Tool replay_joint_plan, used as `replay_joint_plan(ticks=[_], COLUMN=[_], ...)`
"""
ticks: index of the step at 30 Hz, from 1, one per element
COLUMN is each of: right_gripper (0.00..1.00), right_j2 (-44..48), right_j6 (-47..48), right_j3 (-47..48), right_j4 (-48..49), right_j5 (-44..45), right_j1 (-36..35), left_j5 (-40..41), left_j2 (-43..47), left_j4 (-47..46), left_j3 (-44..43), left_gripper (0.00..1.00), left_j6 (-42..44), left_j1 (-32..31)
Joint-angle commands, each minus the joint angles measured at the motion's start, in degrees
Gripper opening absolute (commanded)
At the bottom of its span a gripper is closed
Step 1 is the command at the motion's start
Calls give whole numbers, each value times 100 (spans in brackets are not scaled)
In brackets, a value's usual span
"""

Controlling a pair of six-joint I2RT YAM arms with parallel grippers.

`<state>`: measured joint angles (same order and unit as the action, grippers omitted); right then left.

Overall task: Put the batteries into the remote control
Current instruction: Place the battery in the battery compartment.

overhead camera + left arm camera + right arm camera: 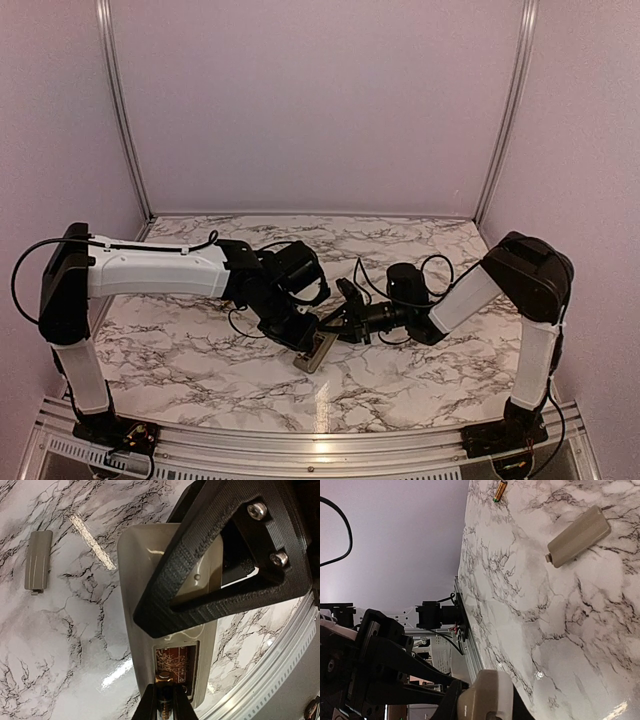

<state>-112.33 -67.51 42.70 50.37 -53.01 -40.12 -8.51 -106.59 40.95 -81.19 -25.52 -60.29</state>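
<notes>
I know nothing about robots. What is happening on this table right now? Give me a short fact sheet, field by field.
setting: marble-patterned table, two arms meeting mid-table
remote control: back side up, battery compartment open
left gripper: shut, apparently on a battery at the compartment
right gripper: holding the remote's end
other battery: lying loose on the table, away from the remote
cover: off, lying flat on the table, apart from the remote

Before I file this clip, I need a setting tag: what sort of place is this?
Probably a robot test booth: plain lilac walls, aluminium frame posts, and a marble-patterned tabletop.
</notes>
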Motion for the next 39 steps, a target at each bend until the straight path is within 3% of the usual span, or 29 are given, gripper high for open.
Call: replay_joint_plan(ticks=[1,24,39], right_gripper=[0,0,0], right_j2=[-34,21,10], right_j6=[-22,91,-346], right_j3=[64,56,-7], right_j4=[213,7,509], right_j5=[-2,63,-33], right_j1=[-101,-101,-100], left_j5=[105,156,495], left_j2=[-96,134,-78], left_j4=[115,5,144], left_j3=[-196,-178,-209], left_gripper=[5,5,16], left_j6=[-4,-56,-17], left_j1=[-59,-88,-95])
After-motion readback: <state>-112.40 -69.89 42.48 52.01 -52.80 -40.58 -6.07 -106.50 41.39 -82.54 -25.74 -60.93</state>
